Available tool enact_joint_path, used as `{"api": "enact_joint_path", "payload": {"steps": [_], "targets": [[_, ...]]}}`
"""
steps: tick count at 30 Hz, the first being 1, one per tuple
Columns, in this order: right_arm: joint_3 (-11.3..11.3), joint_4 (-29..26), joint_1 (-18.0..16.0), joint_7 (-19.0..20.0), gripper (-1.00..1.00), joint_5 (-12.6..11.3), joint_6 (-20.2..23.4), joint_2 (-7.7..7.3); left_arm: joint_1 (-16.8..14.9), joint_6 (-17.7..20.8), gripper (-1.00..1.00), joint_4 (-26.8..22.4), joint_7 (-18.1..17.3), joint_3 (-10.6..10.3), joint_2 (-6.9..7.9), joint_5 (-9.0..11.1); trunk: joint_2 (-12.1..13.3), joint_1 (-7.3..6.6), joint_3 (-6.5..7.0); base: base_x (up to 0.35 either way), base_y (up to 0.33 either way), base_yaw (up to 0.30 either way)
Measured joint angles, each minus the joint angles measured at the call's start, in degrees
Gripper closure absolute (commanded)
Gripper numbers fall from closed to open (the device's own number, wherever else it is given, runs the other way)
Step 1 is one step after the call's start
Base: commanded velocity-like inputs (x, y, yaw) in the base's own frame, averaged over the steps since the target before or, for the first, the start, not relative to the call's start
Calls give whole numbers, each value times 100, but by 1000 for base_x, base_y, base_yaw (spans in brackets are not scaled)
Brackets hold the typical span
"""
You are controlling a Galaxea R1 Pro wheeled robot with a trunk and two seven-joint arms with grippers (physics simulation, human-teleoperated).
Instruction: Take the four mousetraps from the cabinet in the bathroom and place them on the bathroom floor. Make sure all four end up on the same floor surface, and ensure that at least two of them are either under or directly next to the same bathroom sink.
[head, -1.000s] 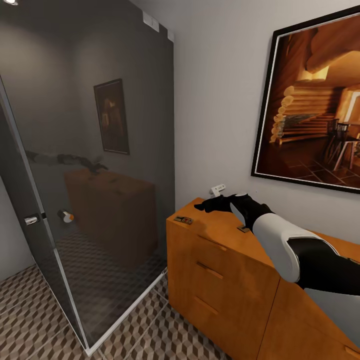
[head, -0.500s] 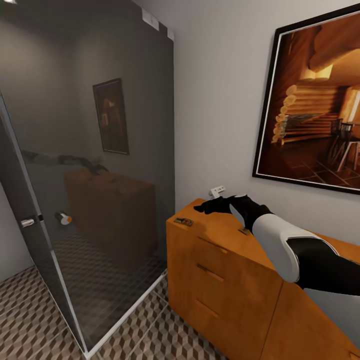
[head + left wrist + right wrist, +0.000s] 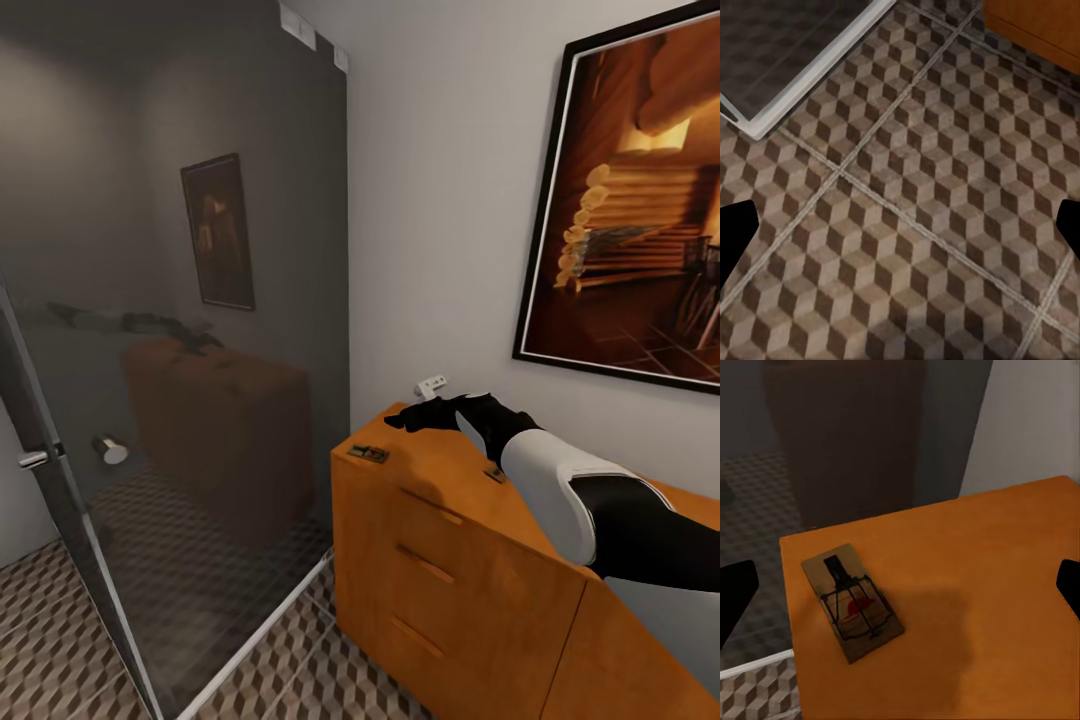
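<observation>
Hanging low over the bathroom floor (image 3: 907,202) on the left wrist view, the left end effector (image 3: 900,232) with its 2 dark fingertips spread to opposite edges, open and empty. Lying beneath it, cube-patterned tiles with pale grout lines, the white base rail of the shower screen (image 3: 810,82) crossing one corner and the foot of the cabinet (image 3: 1035,26) showing at another.

Reaching forward from the head view's right, the white and black right arm (image 3: 590,500), stretching over the cabinet's (image 3: 440,570) orange-brown top. Hovering at the arm's end, the right end effector (image 3: 415,415), above the top's far corner near the wall; on the right wrist view its fingertips (image 3: 736,592) sitting wide apart at the picture's edges, open, holding nothing.

Resting flat on that surface, 1 mousetrap (image 3: 367,454) near the corner nearest the shower, in front of the right end effector and apart from it; showing closer on the right wrist view, the same mousetrap (image 3: 853,601), a brown board with dark wire and a red spot, lying at an angle to the top's edges. Peeking out just beside the forearm, a 2nd mousetrap (image 3: 494,474), partly hidden.

Mounted on the wall behind, a large framed picture (image 3: 630,200). Standing beside the cabinet, the dark glass shower screen (image 3: 180,350), mirroring cabinet and arm.
</observation>
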Motion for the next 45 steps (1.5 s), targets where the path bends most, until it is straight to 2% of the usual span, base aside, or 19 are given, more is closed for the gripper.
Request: {"api": "enact_joint_path", "payload": {"steps": [22,45], "targets": [[0,14,1,8,-100,0,-1,70,0,-2,-100,4,0,-8,7,0,0,1,-10,9,0,0],[1,15,-1,8,-100,0,0,89,0,0,-100,4,0,-8,5,2,0,1,-202,0,0,0]]}}
